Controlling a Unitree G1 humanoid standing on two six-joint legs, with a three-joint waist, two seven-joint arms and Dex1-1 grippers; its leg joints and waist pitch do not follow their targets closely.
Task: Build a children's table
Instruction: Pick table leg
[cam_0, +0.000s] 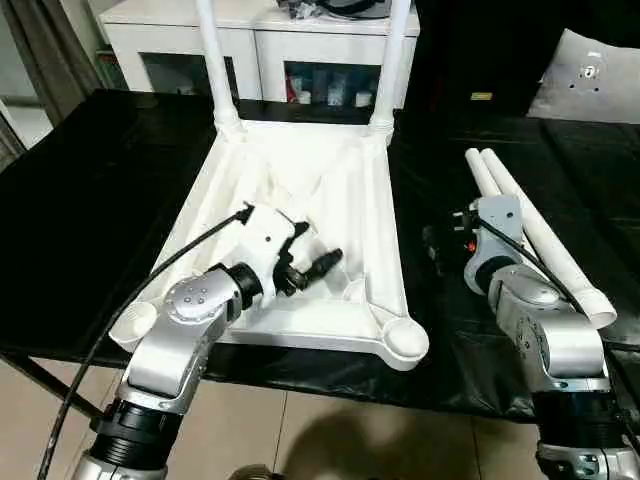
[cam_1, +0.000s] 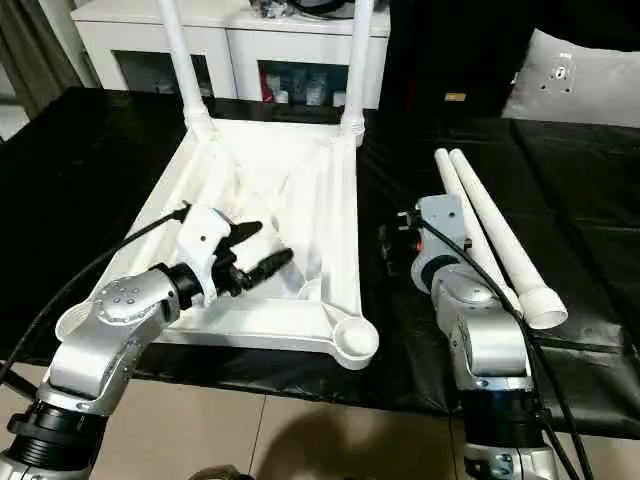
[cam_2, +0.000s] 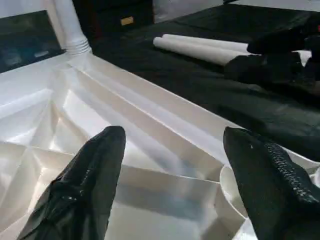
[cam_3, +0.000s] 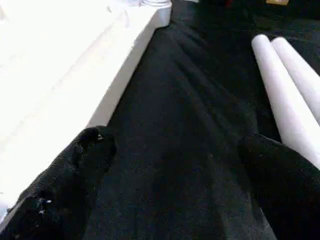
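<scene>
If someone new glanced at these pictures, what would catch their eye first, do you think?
The upturned white table top on the black work table, with two legs standing in its far sockets. Two loose legs lie to its right, beside the open right gripper; the open left gripper hovers over the ribs.

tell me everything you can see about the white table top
The white table top looks like glossy plastic and lies upside down on the black-covered work table, ribbed underside up. Two legs stand upright in its far corner sockets; the two near round sockets are empty, and that near edge lies just short of the work table's front edge. The left claw hovers open over its ribs.
</scene>
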